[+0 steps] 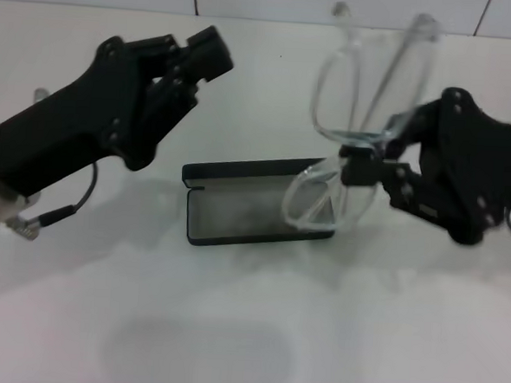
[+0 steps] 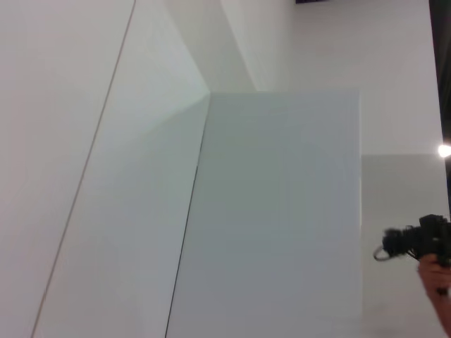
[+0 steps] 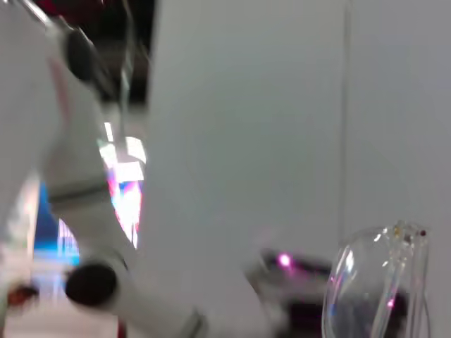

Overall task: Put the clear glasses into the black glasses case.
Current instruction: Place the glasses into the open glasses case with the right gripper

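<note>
The black glasses case (image 1: 233,213) lies open on the white table in the middle of the head view, grey lining up and its lid (image 1: 239,173) folded back on the far side. My right gripper (image 1: 362,166) is shut on the clear glasses (image 1: 317,200), which it holds by their middle, tilted on end. One lens hangs over the case's right end; the other lens (image 1: 359,85) and the thin arms point up and away. The right wrist view catches a piece of the clear glasses (image 3: 373,292). My left gripper (image 1: 208,57) hovers high, left of the case, holding nothing.
White table (image 1: 247,330) all around the case, with a white wall behind it. The left wrist view looks at bare walls and a black camera (image 2: 414,241) held by a person's hand at the edge.
</note>
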You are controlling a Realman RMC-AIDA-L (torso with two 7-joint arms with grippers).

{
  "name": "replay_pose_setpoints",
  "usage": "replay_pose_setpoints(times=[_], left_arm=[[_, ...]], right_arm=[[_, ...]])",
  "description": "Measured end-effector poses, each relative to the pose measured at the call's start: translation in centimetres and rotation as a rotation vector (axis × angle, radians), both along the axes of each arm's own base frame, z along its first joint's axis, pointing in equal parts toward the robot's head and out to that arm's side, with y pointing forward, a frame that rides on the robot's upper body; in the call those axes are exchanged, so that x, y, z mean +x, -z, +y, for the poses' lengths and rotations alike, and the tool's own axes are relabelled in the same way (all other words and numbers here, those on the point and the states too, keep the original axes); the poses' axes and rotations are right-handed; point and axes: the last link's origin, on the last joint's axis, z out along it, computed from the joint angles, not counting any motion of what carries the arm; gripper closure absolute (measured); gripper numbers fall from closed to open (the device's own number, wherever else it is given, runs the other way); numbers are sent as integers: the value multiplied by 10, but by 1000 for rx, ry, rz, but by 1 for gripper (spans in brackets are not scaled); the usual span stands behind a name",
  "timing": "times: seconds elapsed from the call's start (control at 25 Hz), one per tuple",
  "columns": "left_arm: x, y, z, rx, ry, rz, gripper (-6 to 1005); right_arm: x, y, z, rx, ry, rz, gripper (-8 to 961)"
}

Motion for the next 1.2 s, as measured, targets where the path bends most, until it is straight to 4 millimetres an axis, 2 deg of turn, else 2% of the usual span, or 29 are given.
replay_pose_setpoints(times=[0.2,0.28,0.32,0.4,0.44,0.52,0.56,0.76,0.92,1.08,1.2], left_arm=[[-9,-5,-10,-36,14,21,941],[-11,-6,-12,-56,25,49,941],[-11,-6,-12,-56,25,49,941],[-21,-14,-25,-117,63,196,941],[-24,-17,-27,-118,58,217,941],[-37,-25,-38,-124,20,315,941],[-37,-25,-38,-124,20,315,941],[-54,-25,-49,-105,-61,393,940],[-58,-24,-53,-114,-64,405,940],[-60,-22,-54,-121,-64,418,940],[-63,-20,-56,-119,-57,445,940]], right_arm=[[-26,-21,27,7,75,-394,857],[-40,-28,32,23,84,-523,856],[-40,-28,32,23,84,-523,856],[-61,-34,39,66,78,-688,856],[-69,-35,41,91,69,-755,856],[-81,-32,44,121,41,-881,856],[-81,-32,44,121,41,-881,856],[-99,-20,46,121,-27,-1077,856],[-117,6,50,129,-114,-1266,856],[-125,27,54,146,-143,-1345,857],[-121,45,54,185,-159,-1366,857]])
